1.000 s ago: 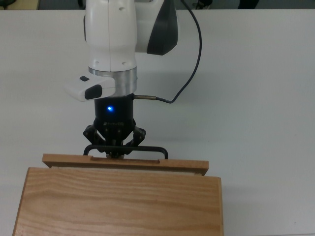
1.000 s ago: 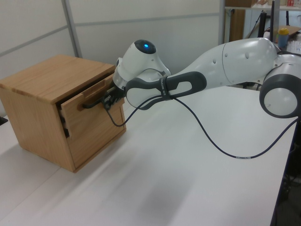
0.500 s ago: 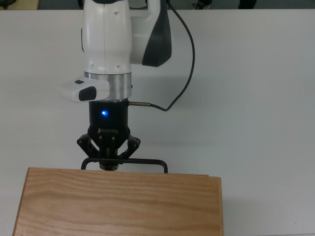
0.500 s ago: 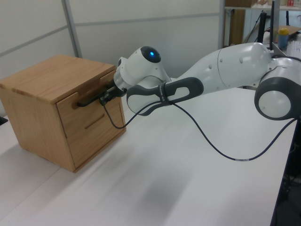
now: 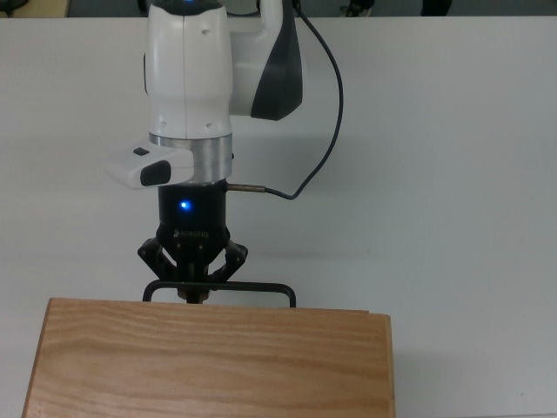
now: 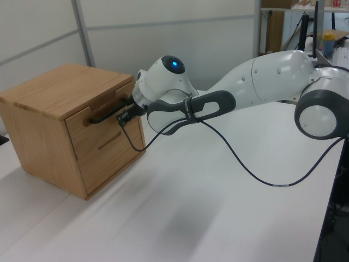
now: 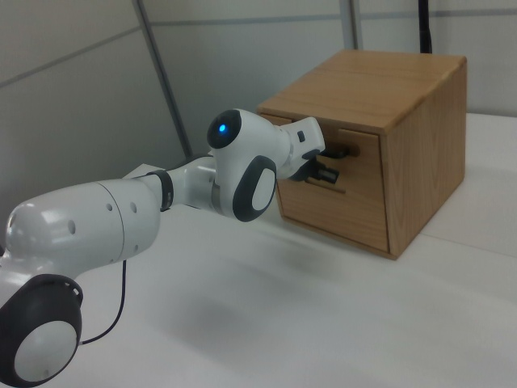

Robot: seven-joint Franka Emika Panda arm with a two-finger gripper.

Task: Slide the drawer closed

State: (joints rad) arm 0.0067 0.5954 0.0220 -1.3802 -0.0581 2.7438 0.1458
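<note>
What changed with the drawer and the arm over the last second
The drawer slid into the cabinet: a second ago it stuck out, half a second ago it was already flush, as now. The gripper followed it toward the cabinet, staying at the black handle. In the last half second nothing visibly moved. The cabinet and the table stayed put.

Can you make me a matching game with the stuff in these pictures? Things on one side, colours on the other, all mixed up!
Things:
1. the drawer handle
2. the cabinet top
3. the little light on the arm just above the claw
4. the table

Colours:
A. white
B. blue
C. black
D. light wood with grain lines

Right pairs: 1-C, 2-D, 3-B, 4-A
</note>
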